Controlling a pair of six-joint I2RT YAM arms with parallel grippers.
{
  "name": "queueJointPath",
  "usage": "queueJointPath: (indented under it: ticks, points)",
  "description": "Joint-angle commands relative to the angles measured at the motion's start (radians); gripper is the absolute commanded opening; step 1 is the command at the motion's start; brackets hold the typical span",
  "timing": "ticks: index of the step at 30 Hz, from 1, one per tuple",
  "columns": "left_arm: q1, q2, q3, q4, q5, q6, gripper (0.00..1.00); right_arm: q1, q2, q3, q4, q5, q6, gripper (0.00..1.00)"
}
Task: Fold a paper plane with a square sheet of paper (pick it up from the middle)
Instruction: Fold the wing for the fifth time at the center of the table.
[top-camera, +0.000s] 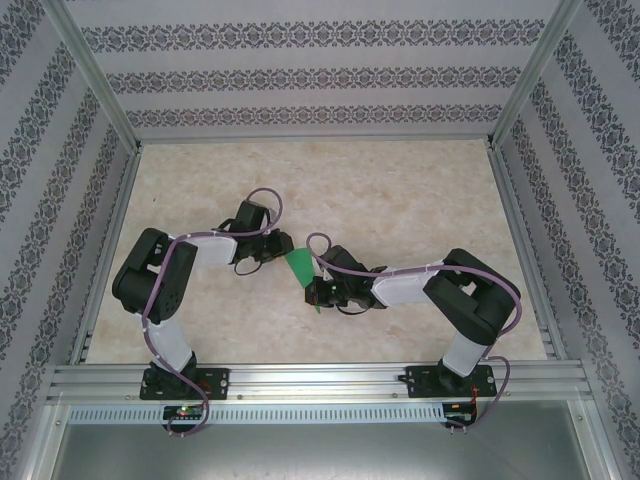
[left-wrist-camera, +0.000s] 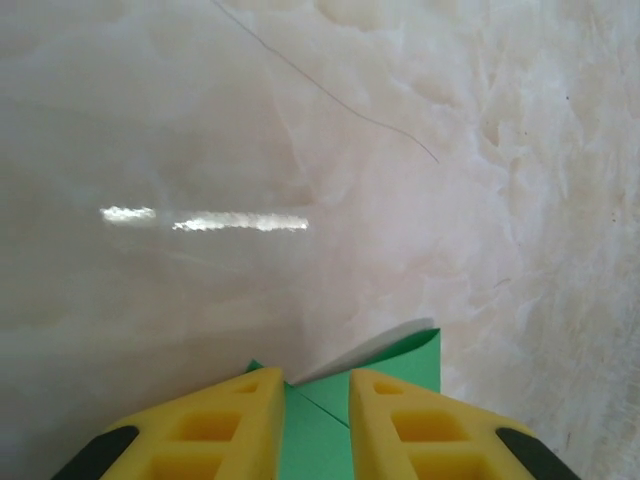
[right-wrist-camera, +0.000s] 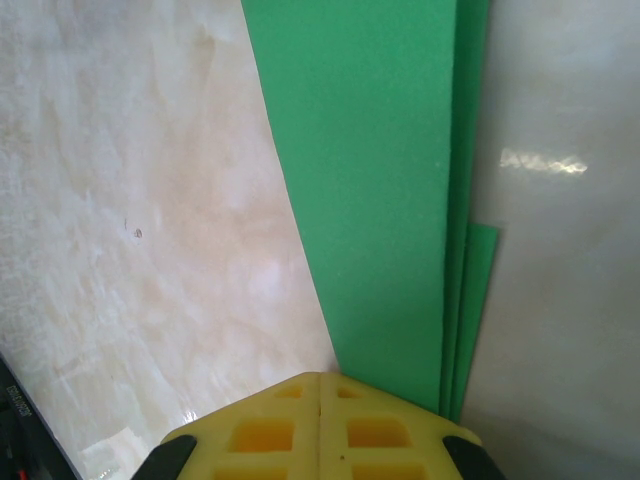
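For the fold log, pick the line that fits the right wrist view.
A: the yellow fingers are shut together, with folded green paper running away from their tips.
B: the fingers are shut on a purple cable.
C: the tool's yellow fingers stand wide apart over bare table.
A: the right tool is shut with no gap at its tips, and the folded green paper stretches away from them in layered edges.

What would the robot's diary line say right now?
left pincer: open over folded green paper | right pincer: shut on same paper
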Motion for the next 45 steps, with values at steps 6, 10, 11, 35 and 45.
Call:
queueJointPath:
  ticks: [6, 10, 11, 35, 45]
  points:
    - [0.035, -0.018, 0.084, -0.088, -0.042, 0.077, 0.26, -0.002, 0.072, -0.028, -0.127, 0.006, -0.021, 0.0]
    - [0.033, -0.054, 0.056, -0.071, -0.037, 0.069, 0.28, -0.001, 0.079, -0.023, -0.123, 0.006, -0.019, 0.0]
    - [0.033, -0.066, 0.039, -0.057, -0.028, 0.062, 0.28, -0.001, 0.082, -0.021, -0.124, 0.006, -0.021, 0.0]
    - [-0.083, -0.067, -0.106, 0.182, 0.117, -0.018, 0.29, 0.0, 0.102, -0.01, -0.12, 0.002, -0.008, 0.0]
    - [-0.036, -0.006, -0.065, 0.105, 0.001, 0.031, 0.28, -0.006, 0.07, -0.032, -0.15, 0.008, -0.03, 0.0]
